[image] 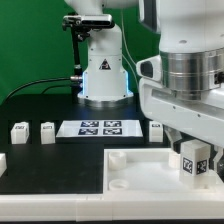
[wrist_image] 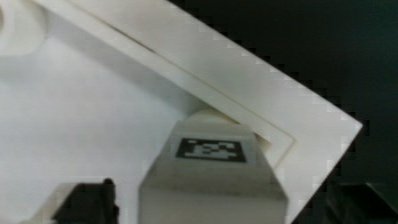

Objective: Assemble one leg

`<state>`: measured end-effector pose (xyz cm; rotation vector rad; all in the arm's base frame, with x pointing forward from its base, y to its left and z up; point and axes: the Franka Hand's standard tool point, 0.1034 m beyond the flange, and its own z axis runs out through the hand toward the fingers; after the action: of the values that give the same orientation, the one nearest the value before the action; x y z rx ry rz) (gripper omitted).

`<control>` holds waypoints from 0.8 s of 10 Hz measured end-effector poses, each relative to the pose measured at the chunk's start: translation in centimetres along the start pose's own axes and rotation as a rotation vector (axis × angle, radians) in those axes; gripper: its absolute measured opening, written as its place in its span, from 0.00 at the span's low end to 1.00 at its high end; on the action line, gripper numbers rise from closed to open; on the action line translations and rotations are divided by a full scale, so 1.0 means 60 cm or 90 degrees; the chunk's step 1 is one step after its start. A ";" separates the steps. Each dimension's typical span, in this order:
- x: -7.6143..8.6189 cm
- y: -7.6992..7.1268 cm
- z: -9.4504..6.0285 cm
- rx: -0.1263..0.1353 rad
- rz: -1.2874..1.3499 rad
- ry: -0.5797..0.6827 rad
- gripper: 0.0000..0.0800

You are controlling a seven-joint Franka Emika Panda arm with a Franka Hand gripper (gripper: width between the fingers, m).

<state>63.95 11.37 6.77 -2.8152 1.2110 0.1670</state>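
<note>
the leg (image: 193, 160) stands between the pincer's open fingers in the tray's (image: 120, 175) corner on the exterior view's right, so i'd keep it upright and centred over that socket (the socket is hidden behind the arm, and three spare legs (image: 19, 131) wait on the desk (image: 40, 105)).

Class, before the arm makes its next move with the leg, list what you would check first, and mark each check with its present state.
1. Leg between the fingers of the gripper: ok.
2. Leg in the tray, near a corner: ok.
3. Leg lined up with a corner socket: cannot tell.
4. Tag on the leg readable: ok.
5. Three spare legs standing clear of the tray: ok.
6. Marker board uncovered: ok.
</note>
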 end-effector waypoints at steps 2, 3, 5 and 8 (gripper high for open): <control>0.000 0.003 0.008 -0.017 -0.165 0.004 0.81; -0.001 0.002 0.007 -0.022 -0.247 0.005 0.81; -0.002 0.002 0.007 -0.041 -0.429 0.010 0.81; -0.004 0.001 -0.001 -0.070 -0.648 0.003 0.81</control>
<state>63.75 11.53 6.88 -3.1026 -0.3300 0.1524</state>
